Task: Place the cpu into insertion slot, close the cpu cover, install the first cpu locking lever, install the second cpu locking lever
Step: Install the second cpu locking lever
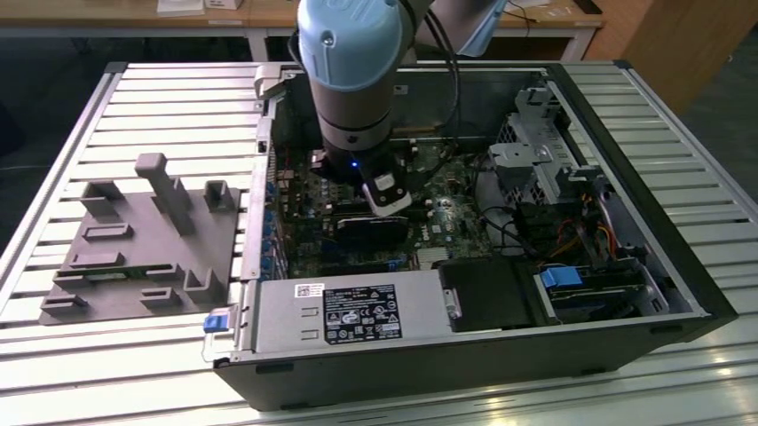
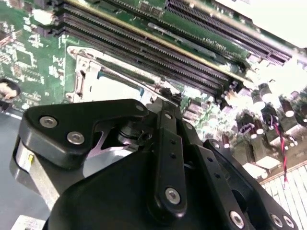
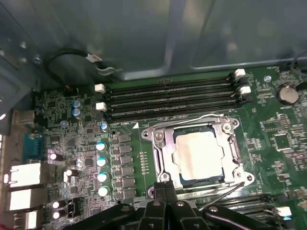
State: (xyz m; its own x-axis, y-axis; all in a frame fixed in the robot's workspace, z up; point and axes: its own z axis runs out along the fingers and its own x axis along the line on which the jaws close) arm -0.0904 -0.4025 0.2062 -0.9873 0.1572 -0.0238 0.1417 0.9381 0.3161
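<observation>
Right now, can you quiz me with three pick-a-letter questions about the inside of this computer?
1. Where is the cpu?
A) in the insertion slot
B) on the grey tray outside the case
C) on top of the memory slots

2. What colour is the circuit board?
A) red
B) green
C) white

3. How is the cpu cover?
A) standing straight up
B) taken off
C) lying flat over the cpu

Answers:
1 A: in the first wrist view the cpu sits inside the insertion slot.
2 B: the circuit board is green in both wrist views.
3 C: the cpu cover's silver frame lies flat around the chip's pale top.
</observation>
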